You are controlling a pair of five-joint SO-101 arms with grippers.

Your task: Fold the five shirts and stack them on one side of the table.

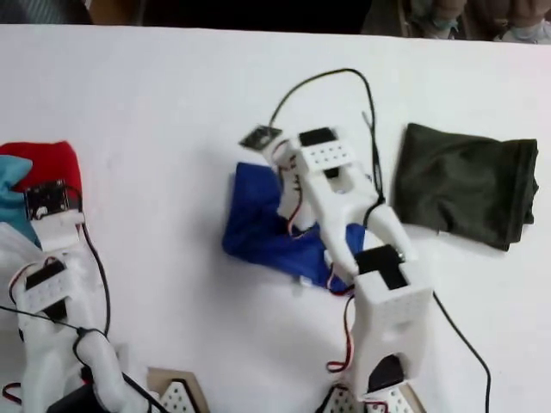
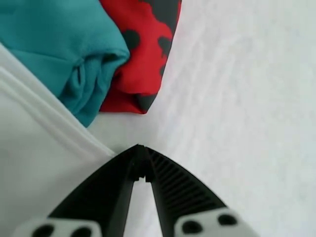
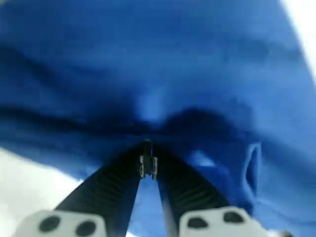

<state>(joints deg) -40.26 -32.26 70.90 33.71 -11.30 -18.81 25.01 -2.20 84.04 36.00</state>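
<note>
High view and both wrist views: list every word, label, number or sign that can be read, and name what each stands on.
None can be read.
Small tab on the blue cloth shirt: no print can be made out.
Red cloth shirt with black spots: a pattern, no letters.
White plastic housing of the right arm: rows of holes, no markings.

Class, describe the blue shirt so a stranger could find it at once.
On the white table, look to the middle, under the right arm. The blue shirt lies folded there, the only blue one; its dark green neighbour is folded.
</note>
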